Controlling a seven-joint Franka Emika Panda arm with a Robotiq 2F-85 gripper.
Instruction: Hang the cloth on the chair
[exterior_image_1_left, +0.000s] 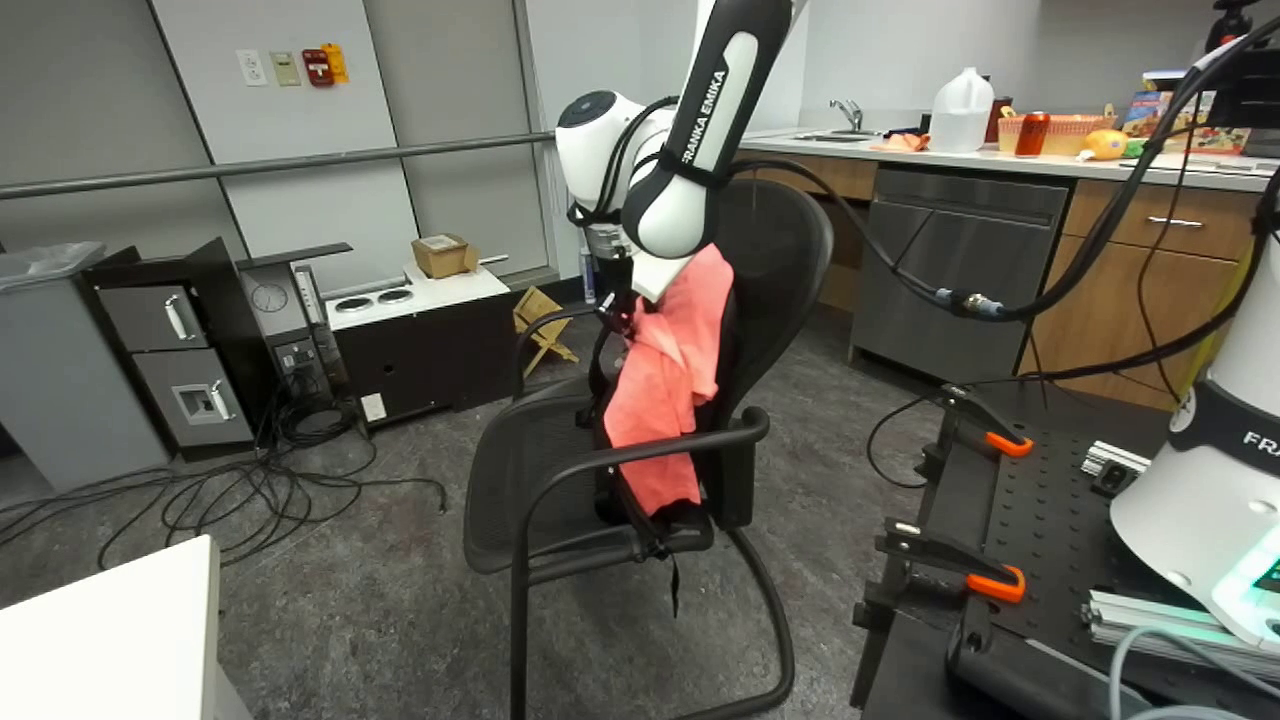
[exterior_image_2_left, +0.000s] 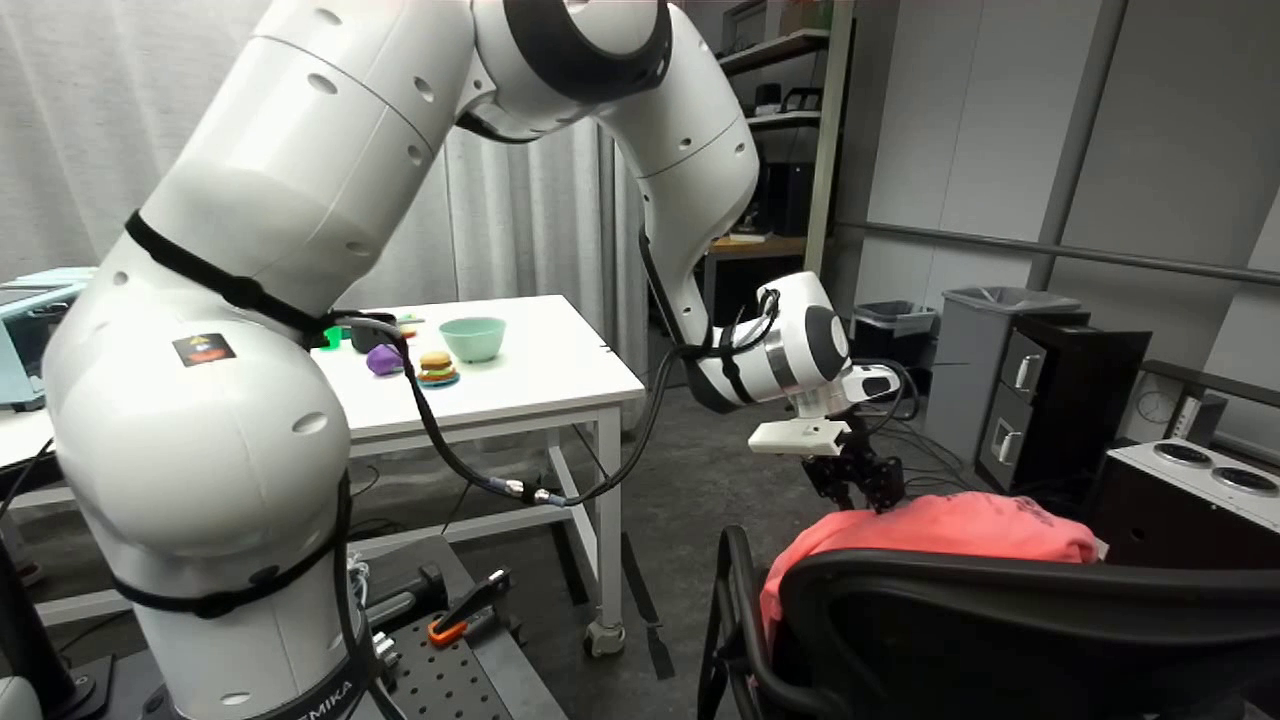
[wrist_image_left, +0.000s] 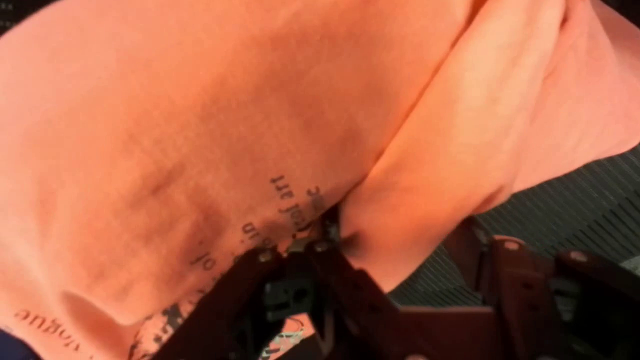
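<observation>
Coral-pink, lies as one creased cloth (exterior_image_1_left: 680, 345) on one black, round-backed chair (exterior_image_1_left: 782, 258), beside two spread black gripper fingers (exterior_image_2_left: 885, 486).

Lt-grey curtain (exterior_image_2_left: 530, 220) is hanging behind wht worktop (exterior_image_2_left: 560, 360), rail (exterior_image_1_left: 300, 162) is running along wall (exterior_image_1_left: 300, 115), dishwasher (exterior_image_1_left: 970, 250) is sitting under counter (exterior_image_1_left: 950, 160), dk floor (exterior_image_1_left: 370, 610) is looking mottled

Robotics lab, white arm (exterior_image_2_left: 320, 140) on perforated bench (exterior_image_1_left: 1048, 540), orange-tipped clamps (exterior_image_1_left: 950, 555), sink (exterior_image_1_left: 835, 137) and counter (exterior_image_1_left: 975, 160), cables (exterior_image_1_left: 310, 432) on floor
</observation>
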